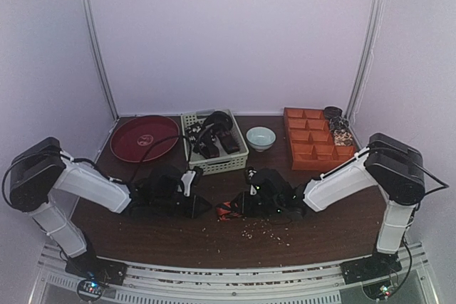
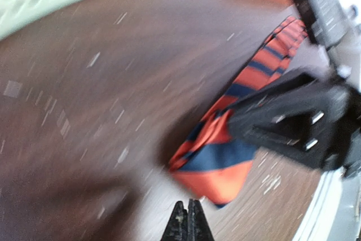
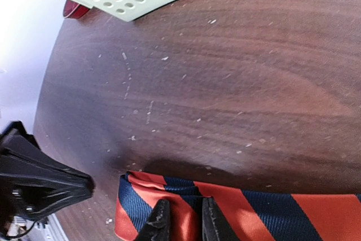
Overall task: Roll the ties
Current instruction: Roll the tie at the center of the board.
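Left fingers (image 2: 188,221): tips pressed together, nothing between them. Striped tie (image 2: 223,159), orange-red with dark bands, lies on the worktop (image 2: 84,111) just ahead of these tips and slightly to their right.

Right fingers (image 3: 159,223): narrow gap, set down over the tie's end, striped fabric showing between them. Cannot tell whether they pinch it or only rest on it.

The two sets of fingers face each other across that tie end, near but apart. A perforated basket (image 1: 214,165) holding dark items (image 1: 214,140) sits well beyond both.

striped tie (image 3: 237,210) | orange/navy, flat, table (image 1: 320,226) ctr | dark items (image 1: 214,137) | in basket (image 1: 239,162)
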